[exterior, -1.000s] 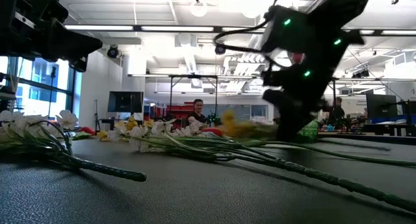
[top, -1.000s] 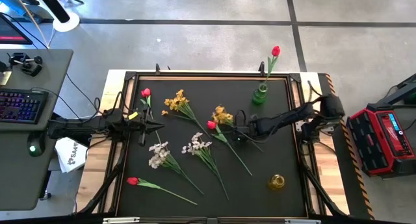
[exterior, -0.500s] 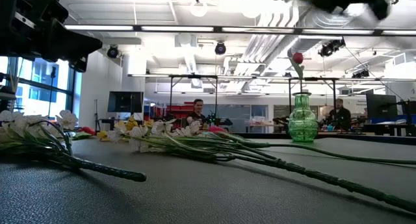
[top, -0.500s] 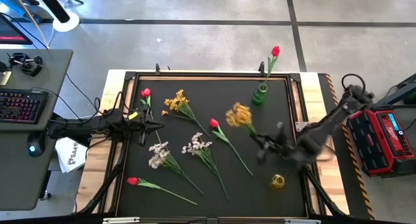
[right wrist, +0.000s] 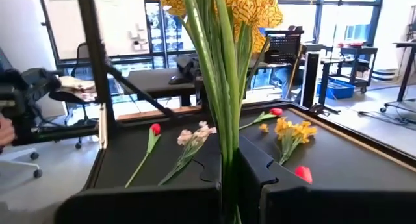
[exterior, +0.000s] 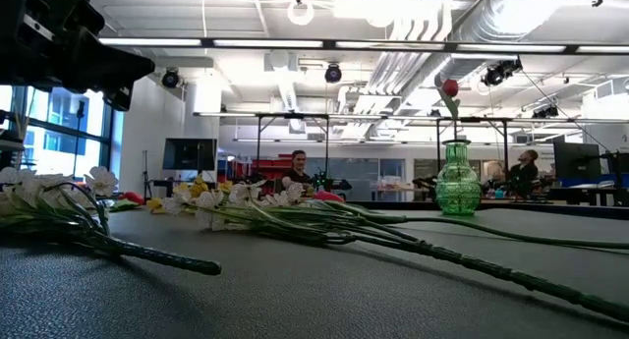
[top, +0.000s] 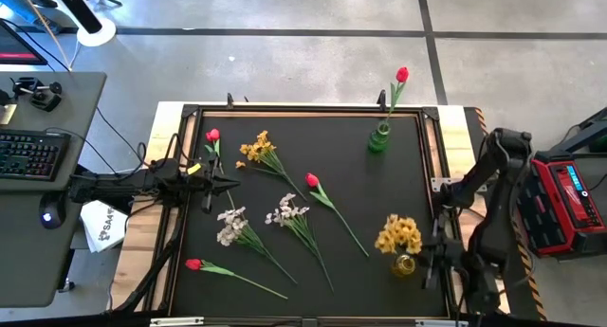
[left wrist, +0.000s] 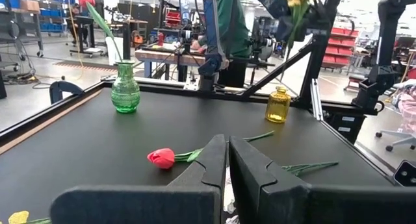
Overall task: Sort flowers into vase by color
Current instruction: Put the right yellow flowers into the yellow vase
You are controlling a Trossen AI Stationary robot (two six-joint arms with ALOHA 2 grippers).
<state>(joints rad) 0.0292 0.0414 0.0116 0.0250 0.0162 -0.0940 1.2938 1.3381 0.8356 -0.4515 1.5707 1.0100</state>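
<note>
**A:** Black mat [top: 285,270] on a wood-edged table, open workshop beyond, people at benches far off. Whereabouts of the yellow spray [top: 398,235]?

**B:** Up in the air at the near right, just over the yellow vase [top: 405,265]. Stem clamped between the fingers of the right gripper [right wrist: 227,178], blossoms above them.

**A:** And the left gripper [top: 223,183]?

**B:** Parked low at the left edge, fingers together, holding nothing.

**A:** Likely trouble from here?

**B:** Missing the neck, mostly. Narrow mouth, long springy stem, tip hidden below the fingers. Could catch the rim and tip the vase, which looks light and stands close to the mat's edge. Could also slide down the outside if lowered off-centre. Letting go too early, with the stem only just in, might let the heavy head topple the lot.

**A:** Anything else at risk?

**B:** Not much. Green vase [top: 379,137] with its red tulip [top: 402,75] well apart at the far right. Loose flowers [top: 285,211] spread over the middle and left, clear of the right arm.

**A:** Brands, labels, writing?

**B:** Some dark lettering on a white bag [top: 100,227] left of the table, too small to read. A label on the red case [top: 564,199] to the right, also unreadable. Nothing on either vase.
</note>
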